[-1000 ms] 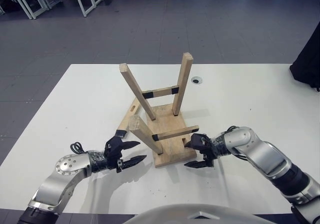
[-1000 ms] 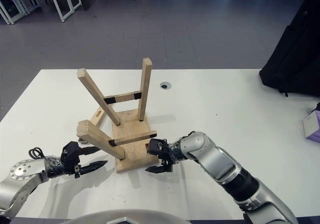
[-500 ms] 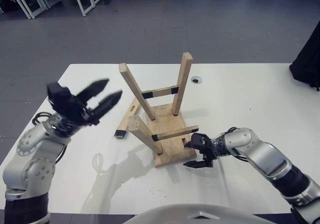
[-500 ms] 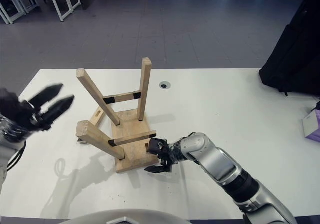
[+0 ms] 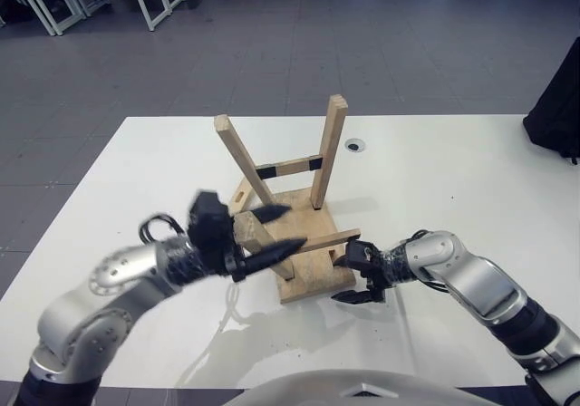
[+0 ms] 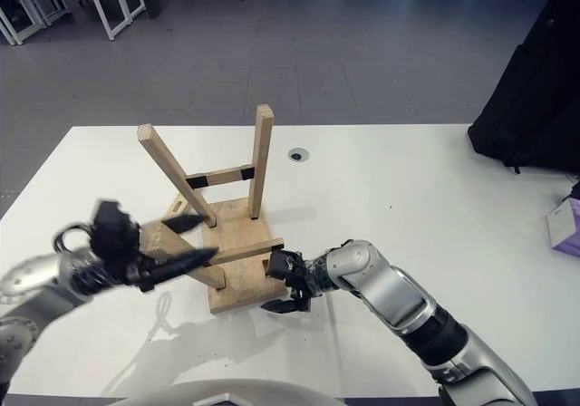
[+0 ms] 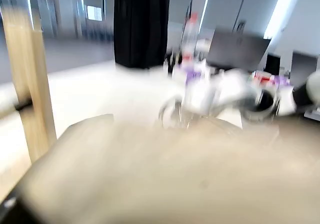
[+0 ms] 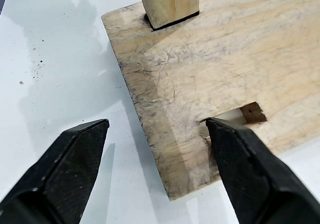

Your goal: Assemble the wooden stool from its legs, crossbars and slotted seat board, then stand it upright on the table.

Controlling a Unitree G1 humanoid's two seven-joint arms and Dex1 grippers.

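Left gripper has swung in to the near leg, jaws apart; right gripper, jaws apart, straddles the seat board.

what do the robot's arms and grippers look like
The left arm and right arm are rounded silver-grey shells with black joint sections. The left gripper and right gripper are black, each with two long tapered fingers. A black cable loops at the left wrist.

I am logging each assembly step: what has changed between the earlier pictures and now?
The left gripper, open, rose from the table, then swung in to the near leg. The right gripper stayed open at the seat board's near corner; the stool did not move.
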